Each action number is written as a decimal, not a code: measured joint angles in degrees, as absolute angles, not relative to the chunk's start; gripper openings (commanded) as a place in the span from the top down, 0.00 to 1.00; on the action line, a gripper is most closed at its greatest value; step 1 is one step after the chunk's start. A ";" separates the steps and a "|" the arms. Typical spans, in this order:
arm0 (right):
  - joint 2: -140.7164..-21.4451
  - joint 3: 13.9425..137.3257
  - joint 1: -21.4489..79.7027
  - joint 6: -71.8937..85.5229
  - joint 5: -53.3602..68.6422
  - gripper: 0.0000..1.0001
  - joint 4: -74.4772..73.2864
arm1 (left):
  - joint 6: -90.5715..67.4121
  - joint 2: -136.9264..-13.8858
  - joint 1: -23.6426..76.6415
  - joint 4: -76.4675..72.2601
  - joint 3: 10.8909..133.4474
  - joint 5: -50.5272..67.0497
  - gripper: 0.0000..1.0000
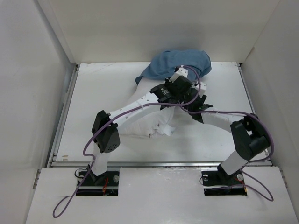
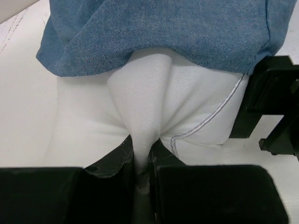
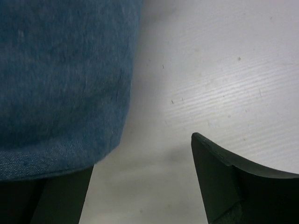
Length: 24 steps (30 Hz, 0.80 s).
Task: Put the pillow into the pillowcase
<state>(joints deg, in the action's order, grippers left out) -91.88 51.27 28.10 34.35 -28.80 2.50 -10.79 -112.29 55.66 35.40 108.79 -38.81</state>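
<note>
The white counter [image 1: 93, 93] fills the floor of a white-walled box, and both arms reach over it from the near edge toward the middle. The pillow [image 1: 156, 126] is the biggest thing on it: a plump white cushion lying near the centre, partly hidden under the left arm in the top view, with its near corner crumpled. In the left wrist view its fabric is smooth and there is a thin stitched seam along one edge. The pillowcase [image 1: 180, 63] is a little smaller as it lies, a soft blue cloth bunched in a heap at the far edge of the counter, against the back wall. Its near hem is laid over the far end of the pillow, so the white cushion goes in under the blue cloth there. How far the pillow is inside I cannot tell. The left claw [image 2: 142, 150] is pressed together on a raised fold of the pillow's white fabric, and the fold is squeezed thin between the two dark fingers. The right claw [image 3: 142, 186] is spread wide and holds nothing. One of its fingers [image 3: 60, 198] sits just under the hem of the pillowcase, and the other stands apart over bare counter. It shows as a dark shape just beside the pillow in the left wrist view.
</note>
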 measured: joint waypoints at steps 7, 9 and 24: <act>-96.25 52.71 26.44 33.89 -30.96 1.00 10.13 | -10.57 -112.29 55.37 35.48 109.01 -39.03 1.00; -95.88 52.60 25.93 31.83 -27.77 1.00 11.20 | -10.48 -112.29 55.31 35.42 109.03 -38.94 1.00; -61.23 36.21 38.79 17.63 13.06 1.00 9.37 | -7.25 -113.25 59.68 46.09 125.67 -32.77 1.00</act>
